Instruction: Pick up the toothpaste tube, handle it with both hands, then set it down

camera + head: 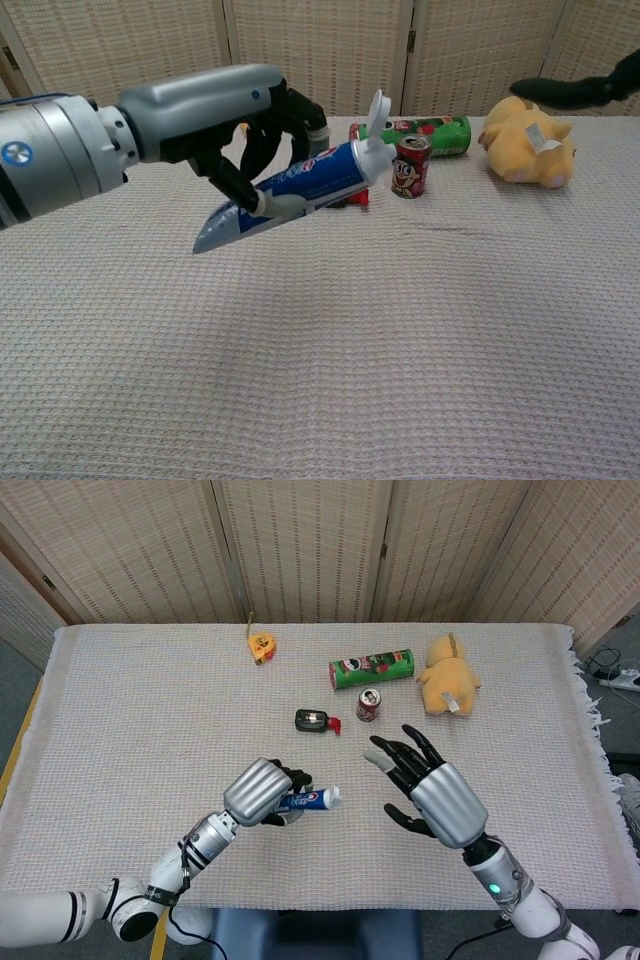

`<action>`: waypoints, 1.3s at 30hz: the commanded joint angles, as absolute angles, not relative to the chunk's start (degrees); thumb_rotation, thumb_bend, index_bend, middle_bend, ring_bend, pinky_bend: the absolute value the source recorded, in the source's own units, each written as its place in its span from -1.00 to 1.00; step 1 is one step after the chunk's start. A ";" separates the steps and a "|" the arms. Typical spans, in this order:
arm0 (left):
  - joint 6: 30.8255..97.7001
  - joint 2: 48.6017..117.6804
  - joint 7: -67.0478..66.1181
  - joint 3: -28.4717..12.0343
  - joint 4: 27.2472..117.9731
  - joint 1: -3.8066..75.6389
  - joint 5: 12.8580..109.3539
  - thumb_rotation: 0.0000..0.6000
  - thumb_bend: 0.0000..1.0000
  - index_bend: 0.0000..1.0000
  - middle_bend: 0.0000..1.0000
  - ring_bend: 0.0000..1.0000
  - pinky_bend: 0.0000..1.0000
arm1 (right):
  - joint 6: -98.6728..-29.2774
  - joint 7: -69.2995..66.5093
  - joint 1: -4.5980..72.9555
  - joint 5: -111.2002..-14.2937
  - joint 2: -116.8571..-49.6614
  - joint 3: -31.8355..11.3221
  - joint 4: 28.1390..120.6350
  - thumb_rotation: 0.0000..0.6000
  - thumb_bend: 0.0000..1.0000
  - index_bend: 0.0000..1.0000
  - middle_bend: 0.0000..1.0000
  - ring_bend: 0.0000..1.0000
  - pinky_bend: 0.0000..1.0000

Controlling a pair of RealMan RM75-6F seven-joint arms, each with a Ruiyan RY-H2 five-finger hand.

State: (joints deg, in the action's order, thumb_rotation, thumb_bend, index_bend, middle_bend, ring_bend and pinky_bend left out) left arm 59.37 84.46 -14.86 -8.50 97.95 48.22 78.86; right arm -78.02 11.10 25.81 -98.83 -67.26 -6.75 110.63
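A: Looking from the head view, the left hand grips the toothpaste tube above the table, cap end toward the right hand. That one holds nothing, fingers spread, apart from the tube.

B: In the chest view the tube hangs tilted under the left hand, flip cap standing open. I think it is held by the body so the cap stays reachable.
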 commanded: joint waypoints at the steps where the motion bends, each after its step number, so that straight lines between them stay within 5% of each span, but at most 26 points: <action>1: 58.55 87.12 -18.40 -6.86 92.59 48.15 78.55 1.00 0.06 0.45 0.59 0.34 0.17 | -81.02 8.18 23.10 -99.47 -65.46 -5.03 108.06 0.95 -0.28 -0.76 -0.76 -0.65 -1.00; 10: 54.81 95.31 -26.76 -6.72 82.06 49.33 72.15 1.00 0.05 0.23 0.46 0.17 0.04 | -83.92 2.47 20.15 -98.91 -65.36 -3.56 103.11 0.95 -0.28 -0.76 -0.76 -0.65 -1.00; 17: 52.25 97.98 -32.06 -7.02 79.96 50.13 66.16 1.00 0.04 -0.34 0.02 -0.16 -0.12 | -85.28 -0.52 18.79 -98.45 -65.54 -3.31 100.28 0.95 -0.28 -0.76 -0.76 -0.65 -1.00; 23: 51.75 98.22 -33.00 -6.82 80.30 49.59 63.07 1.00 -0.01 -0.57 -0.14 -0.29 -0.21 | -85.52 -2.57 17.80 -97.39 -65.82 -3.02 98.17 0.94 -0.28 -0.76 -0.76 -0.65 -1.00; 29: 53.26 92.41 -31.44 -7.17 86.98 47.36 60.72 1.00 -0.01 -0.63 -0.22 -0.39 -0.34 | -85.98 -4.36 16.60 -96.54 -64.36 -2.69 96.76 0.94 -0.28 -0.76 -0.76 -0.65 -1.00; 39: 66.18 75.98 -19.56 -6.26 97.80 35.32 63.68 1.00 -0.01 -0.63 -0.22 -0.43 -0.45 | -86.56 -10.28 13.48 -93.94 -59.25 -1.41 94.36 0.94 -0.28 -0.74 -0.75 -0.69 -1.00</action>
State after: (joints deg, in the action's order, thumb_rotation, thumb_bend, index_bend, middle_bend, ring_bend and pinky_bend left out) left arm 63.00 79.46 -22.76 -6.75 95.45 38.51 62.56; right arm -86.21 -10.02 13.92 -94.35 -59.58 -1.46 94.68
